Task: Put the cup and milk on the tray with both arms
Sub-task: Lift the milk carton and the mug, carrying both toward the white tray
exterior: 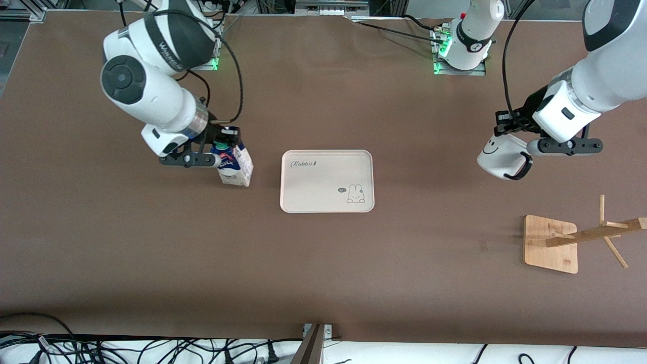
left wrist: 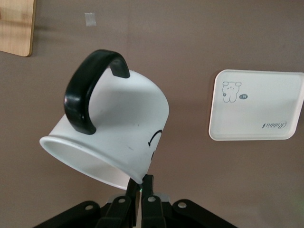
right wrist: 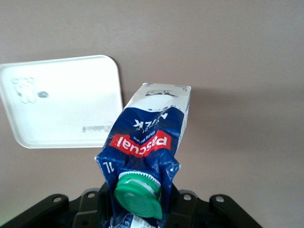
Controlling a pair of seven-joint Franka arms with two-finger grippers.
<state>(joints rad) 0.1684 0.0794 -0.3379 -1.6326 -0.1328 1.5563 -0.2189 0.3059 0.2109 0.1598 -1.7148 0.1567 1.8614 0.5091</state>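
Note:
The cream tray (exterior: 323, 177) lies flat mid-table with nothing on it; it also shows in the left wrist view (left wrist: 266, 104) and the right wrist view (right wrist: 66, 109). My right gripper (exterior: 223, 145) is shut on the top of the milk (exterior: 236, 169), which tilts beside the tray toward the right arm's end. Its green cap and blue top fill the right wrist view (right wrist: 149, 133) at my gripper (right wrist: 137, 209). Its base is clear of the table. My left gripper (exterior: 508, 129) is shut on the rim of the cup (exterior: 500, 156). The cup hangs tilted in the air over the table at the left arm's end (left wrist: 118, 128), pinched by my fingers (left wrist: 142, 183).
A wooden rack with a square base (exterior: 548, 242) stands toward the left arm's end, nearer to the front camera than the cup; its corner shows in the left wrist view (left wrist: 16, 26). Black cables (exterior: 151, 349) lie along the table's near edge.

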